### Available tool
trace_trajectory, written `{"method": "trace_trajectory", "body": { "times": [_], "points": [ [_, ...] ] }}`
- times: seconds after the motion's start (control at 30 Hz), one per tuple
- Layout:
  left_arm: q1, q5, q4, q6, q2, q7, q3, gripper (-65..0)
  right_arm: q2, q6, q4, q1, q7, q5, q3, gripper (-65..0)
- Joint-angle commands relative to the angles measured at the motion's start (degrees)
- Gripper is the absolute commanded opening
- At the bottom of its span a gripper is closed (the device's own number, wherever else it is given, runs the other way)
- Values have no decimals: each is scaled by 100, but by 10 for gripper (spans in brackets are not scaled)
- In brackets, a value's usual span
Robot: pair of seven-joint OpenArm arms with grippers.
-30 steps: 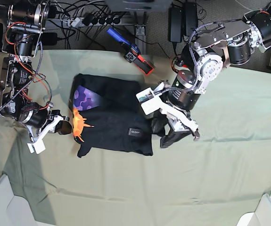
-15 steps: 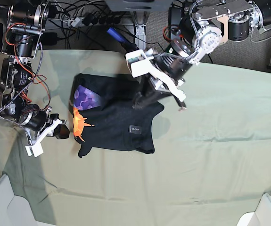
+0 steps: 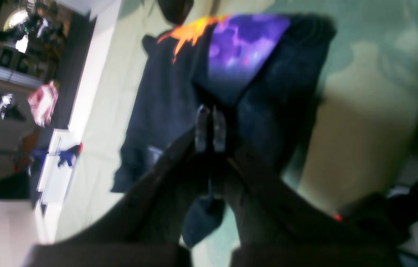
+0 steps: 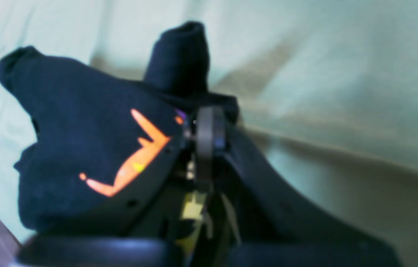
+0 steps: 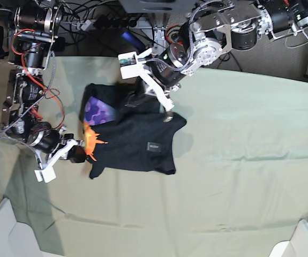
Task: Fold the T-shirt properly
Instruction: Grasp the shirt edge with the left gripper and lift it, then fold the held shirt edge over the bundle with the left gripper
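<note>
The left gripper (image 5: 134, 100) is pinched tight over the top of the black T-shirt (image 5: 135, 139); the right gripper (image 5: 77, 155) is pinched tight too, above the shirt's orange edge; the shirt lies partly folded on the green table cloth (image 5: 239, 160).

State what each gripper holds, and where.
Left gripper: shut on nothing, above the T-shirt near its upper edge. Right gripper: shut on nothing, above the shirt's orange-printed edge.
</note>
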Motion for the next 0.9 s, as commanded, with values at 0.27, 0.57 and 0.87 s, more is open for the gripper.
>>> {"method": "trace_trajectory", "body": {
  "times": [0.27,0.57,0.87],
  "points": [
    [-706,439,-1493,745,715,-28,-22,-363,37,466,76,138,87,68,31,-650],
    [-717,435,-1600,743,715,-11,170,-363,35,466,76,138,87,70,31,-650],
    [-721,575,-1731,844,750,-96,223,-417,35,466,76,138,87,72,31,-650]
  ]
}}
